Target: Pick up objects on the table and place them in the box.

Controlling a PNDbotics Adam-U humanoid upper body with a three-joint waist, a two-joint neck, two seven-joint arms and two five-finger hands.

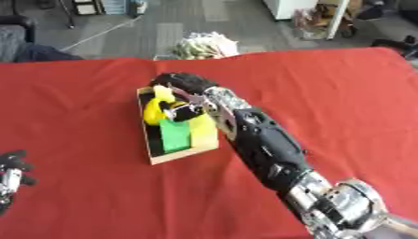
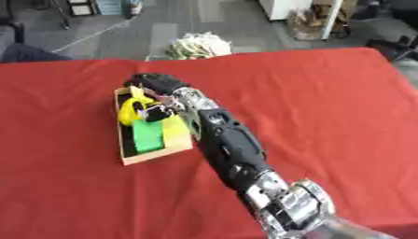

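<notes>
A shallow cardboard box lies left of centre on the red table. Inside it a green block lies flat beside a yellow slab. My right hand reaches over the box's far end, fingers curled around a yellow curved object that hangs just above the box floor. The right arm runs from the lower right corner up to the box and hides the box's right wall. My left hand hovers at the lower left edge with relaxed fingers, holding nothing.
The red cloth covers the whole table. Past the far edge lie a grey floor, a pale bundle, furniture at the upper right and a dark seat at the upper left.
</notes>
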